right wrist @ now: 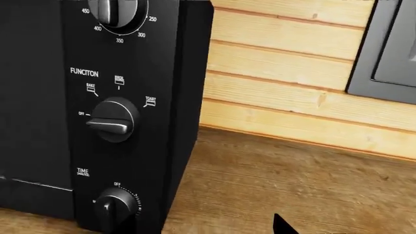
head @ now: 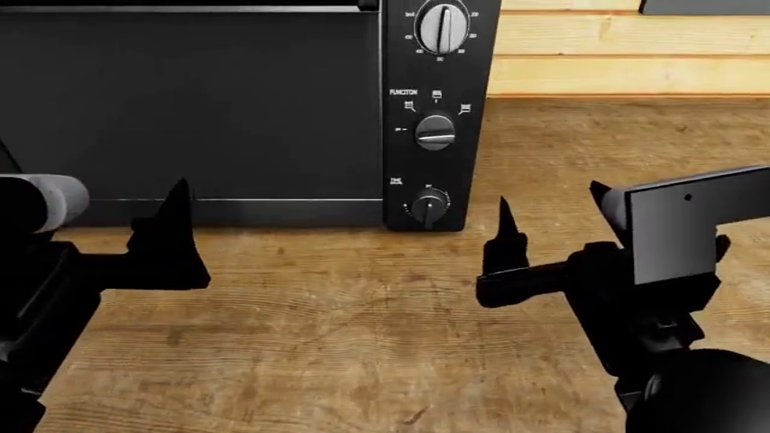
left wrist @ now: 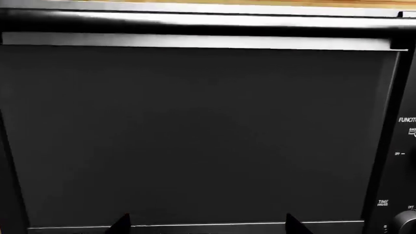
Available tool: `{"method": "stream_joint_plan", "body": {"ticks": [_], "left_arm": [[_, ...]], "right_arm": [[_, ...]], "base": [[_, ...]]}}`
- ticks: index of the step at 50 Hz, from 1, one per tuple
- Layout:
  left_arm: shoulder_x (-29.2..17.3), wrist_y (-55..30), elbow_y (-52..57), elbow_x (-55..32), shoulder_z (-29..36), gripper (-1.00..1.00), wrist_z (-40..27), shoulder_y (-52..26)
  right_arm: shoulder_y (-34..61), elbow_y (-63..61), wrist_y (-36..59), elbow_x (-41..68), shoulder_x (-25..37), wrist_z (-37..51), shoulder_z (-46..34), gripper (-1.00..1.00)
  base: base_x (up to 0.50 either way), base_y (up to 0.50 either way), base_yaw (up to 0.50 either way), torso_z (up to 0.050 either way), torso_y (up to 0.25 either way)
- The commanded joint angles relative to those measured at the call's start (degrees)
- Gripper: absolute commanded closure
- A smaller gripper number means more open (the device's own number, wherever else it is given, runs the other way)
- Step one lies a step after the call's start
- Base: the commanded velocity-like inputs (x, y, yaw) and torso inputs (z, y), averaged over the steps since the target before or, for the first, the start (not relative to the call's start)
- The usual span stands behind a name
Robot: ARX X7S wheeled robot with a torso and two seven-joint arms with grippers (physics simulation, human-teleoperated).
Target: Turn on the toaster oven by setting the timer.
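The black toaster oven point(head: 193, 108) stands at the back left of the wooden counter, and its dark glass door point(left wrist: 195, 136) fills the left wrist view. Its narrow panel carries three knobs. The lowest is the timer point(head: 430, 207), a small knob under the word "TIME" point(right wrist: 116, 207). My right gripper point(head: 550, 203) is open, just right of the timer and a little in front of it, holding nothing. Both of its fingertips point(right wrist: 283, 225) show in the right wrist view. My left gripper point(left wrist: 208, 224) is open and empty, facing the door's lower edge.
Above the timer sit the "FUNCTION" knob point(right wrist: 114, 119) and a bigger numbered knob point(head: 443, 27). A wooden plank wall point(right wrist: 293, 73) backs the counter point(head: 361, 343). A grey framed panel point(right wrist: 390, 48) hangs on the wall to the right.
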Motion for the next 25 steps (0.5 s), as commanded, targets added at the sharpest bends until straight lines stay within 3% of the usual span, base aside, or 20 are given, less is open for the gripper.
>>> {"method": "stream_joint_plan", "body": {"ticks": [1,10,25], "left_arm": [[-9.5,3.6,0.3,-14.2,-3.2,-1.00,-10.6,-0.4],[-14.7,5.0,0.7,-18.1,-7.8,-1.00,-12.4,0.8],[-15.7,5.0,0.6,-18.7,-11.0,-1.00,-11.9,2.6]], "right_arm": [[6.1,6.4,-5.7,41.2,9.9,33.8,-9.4,-1.00],[9.7,10.3,-12.6,48.6,11.1,41.4,-18.5,-1.00],[23.9,9.9,-45.2,56.2,18.9,44.8,-47.4,-1.00]], "base": [[0.00,0.00,0.00,0.000,0.000],[0.00,0.00,0.00,0.000,0.000],[0.00,0.00,0.00,0.000,0.000]]}}
